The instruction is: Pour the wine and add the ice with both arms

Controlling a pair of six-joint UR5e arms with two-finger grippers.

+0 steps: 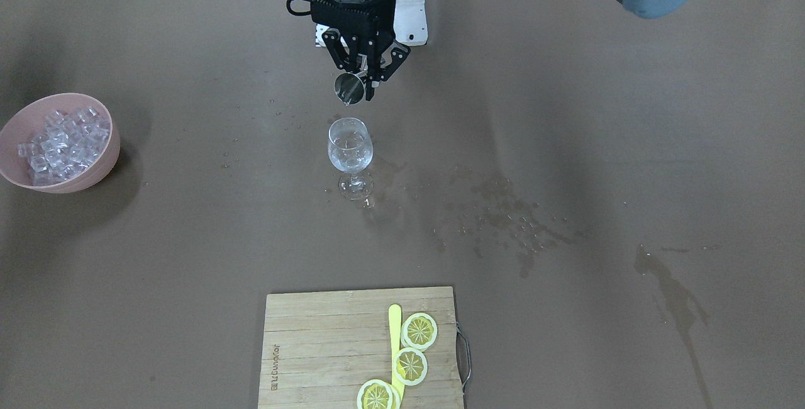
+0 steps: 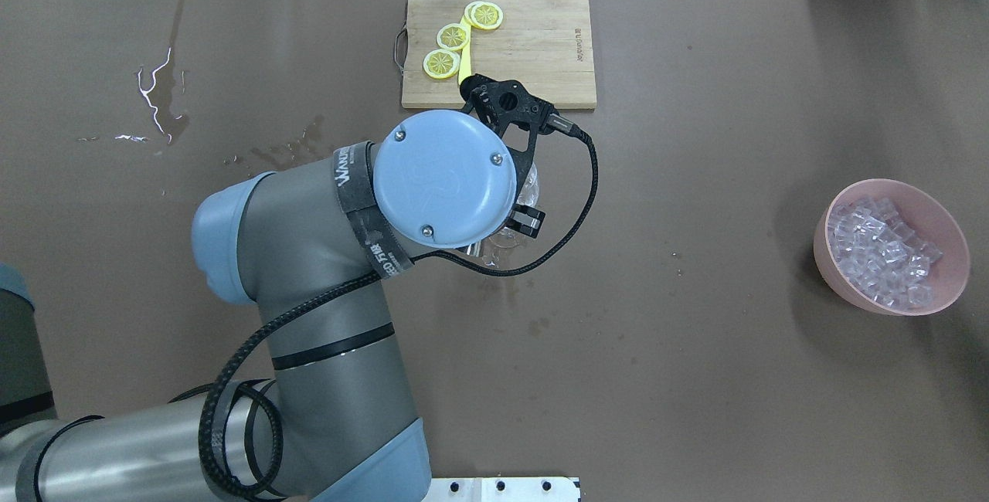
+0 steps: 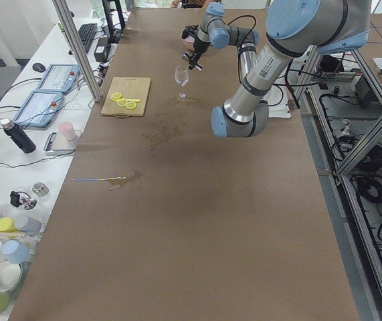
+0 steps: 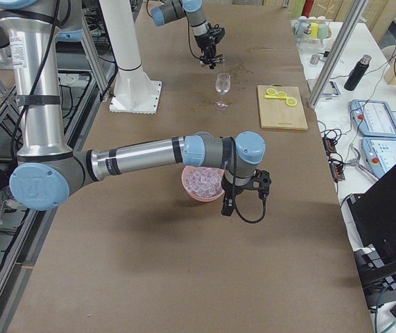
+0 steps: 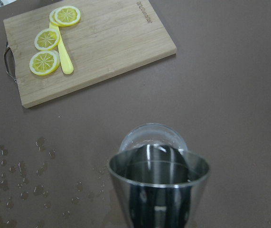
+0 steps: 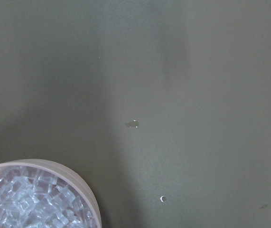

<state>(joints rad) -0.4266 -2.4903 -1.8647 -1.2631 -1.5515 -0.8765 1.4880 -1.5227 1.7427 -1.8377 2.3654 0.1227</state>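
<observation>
My left gripper (image 1: 363, 79) is shut on a steel jigger (image 1: 349, 89), tipped mouth-down just above a clear wine glass (image 1: 349, 145) at the table's middle. Clear wine (image 1: 349, 156) sits in the glass bowl. In the left wrist view the jigger (image 5: 158, 190) fills the bottom, with the glass rim (image 5: 150, 134) behind it. The ice (image 1: 60, 141) is heaped in a pink bowl (image 1: 100, 170); it also shows overhead (image 2: 881, 251) and in the right wrist view (image 6: 31, 204). My right gripper (image 4: 243, 189) hangs beside the bowl (image 4: 196, 194); it is open.
A wooden cutting board (image 1: 327, 346) with lemon slices (image 1: 419, 331) and a yellow stick (image 1: 395, 333) lies on the operators' side. Brownish wet stains (image 1: 503, 220) spread on the brown table cover beside the glass. A white post base (image 1: 412, 9) stands behind the gripper.
</observation>
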